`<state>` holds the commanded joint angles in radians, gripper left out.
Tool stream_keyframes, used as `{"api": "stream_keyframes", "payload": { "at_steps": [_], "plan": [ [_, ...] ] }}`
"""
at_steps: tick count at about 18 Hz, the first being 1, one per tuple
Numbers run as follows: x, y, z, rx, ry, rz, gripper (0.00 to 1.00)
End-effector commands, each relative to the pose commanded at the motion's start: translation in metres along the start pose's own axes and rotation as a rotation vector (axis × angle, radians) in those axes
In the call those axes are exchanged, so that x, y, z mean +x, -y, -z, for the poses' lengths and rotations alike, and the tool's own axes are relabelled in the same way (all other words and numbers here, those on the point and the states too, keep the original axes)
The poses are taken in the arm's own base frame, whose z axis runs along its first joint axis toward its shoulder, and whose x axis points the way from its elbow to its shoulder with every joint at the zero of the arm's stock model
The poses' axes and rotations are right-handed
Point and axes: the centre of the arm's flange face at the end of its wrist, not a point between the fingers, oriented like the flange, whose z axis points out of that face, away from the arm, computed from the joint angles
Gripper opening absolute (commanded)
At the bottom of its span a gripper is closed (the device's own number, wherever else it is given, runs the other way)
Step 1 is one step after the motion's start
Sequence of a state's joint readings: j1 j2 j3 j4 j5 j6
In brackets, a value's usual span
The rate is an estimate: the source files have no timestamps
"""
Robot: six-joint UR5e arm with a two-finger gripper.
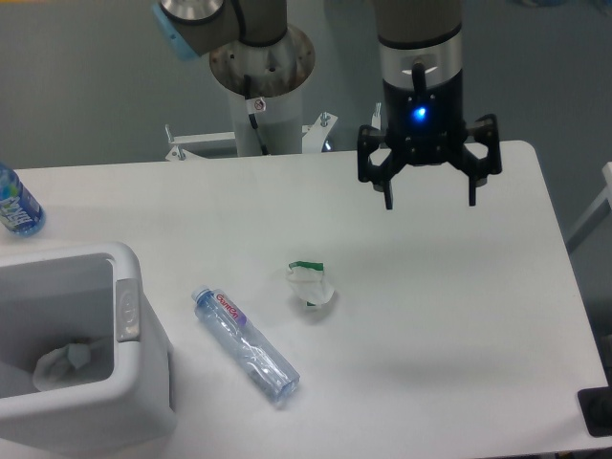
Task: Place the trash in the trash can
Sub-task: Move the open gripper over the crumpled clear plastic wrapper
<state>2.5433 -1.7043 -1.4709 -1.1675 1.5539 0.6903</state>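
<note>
Camera: crumpled green-edged white wrapper (311, 284)

Black two-finger gripper (428, 203), blue light, silver band, grey arm.

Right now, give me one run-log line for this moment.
tool: open, empty, above table | wrapper: on table | bottle: lying on table | trash can: crumpled white item inside
</note>
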Motion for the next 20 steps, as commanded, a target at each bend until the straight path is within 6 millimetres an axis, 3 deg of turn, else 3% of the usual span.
{"api": "stream_keyframes", "payload": {
  "at_steps": [5,11,20],
  "plan": [
    [0.032,-0.013,-0.032,-0.006,-0.018,0.056,1.00],
    [0.096,-0.023,-0.092,-0.111,-0.116,0.064,1.00],
    [0.142,-0.040,-0.169,-0.253,-0.198,0.070,1.00]
  ]
}}
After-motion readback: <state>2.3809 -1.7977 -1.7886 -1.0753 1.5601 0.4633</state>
